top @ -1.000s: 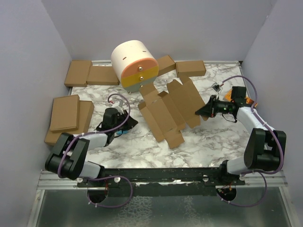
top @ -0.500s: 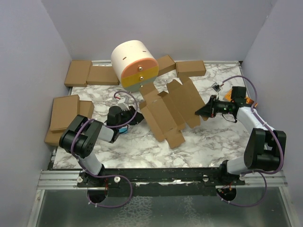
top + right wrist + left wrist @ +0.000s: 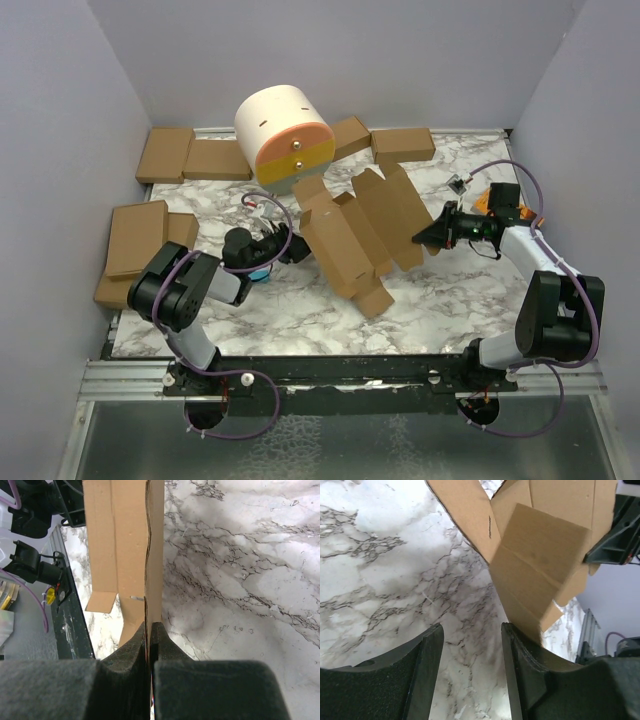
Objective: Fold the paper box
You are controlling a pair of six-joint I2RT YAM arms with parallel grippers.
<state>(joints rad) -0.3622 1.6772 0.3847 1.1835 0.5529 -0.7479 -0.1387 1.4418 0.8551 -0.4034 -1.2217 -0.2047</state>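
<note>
One paper box (image 3: 355,235), unfolded, lies in the middle of the marble table (image 3: 450,300).
From above, the right gripper (image 3: 420,240) grasps the right edge of the sheet, and the left gripper (image 3: 293,247) is just beside its left flap. The left wrist camera shows the left fingers (image 3: 427,655) released, with only marble between them and a cardboard flap close to one finger. The right wrist camera shows both fingers (image 3: 162,645) clenched on the thin cardboard edge.

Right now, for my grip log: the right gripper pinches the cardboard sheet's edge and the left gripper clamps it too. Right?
No: the left gripper is open, only marble between its fingers, the paper box ahead of it, per the left wrist view. The right gripper does pinch its edge.
</note>
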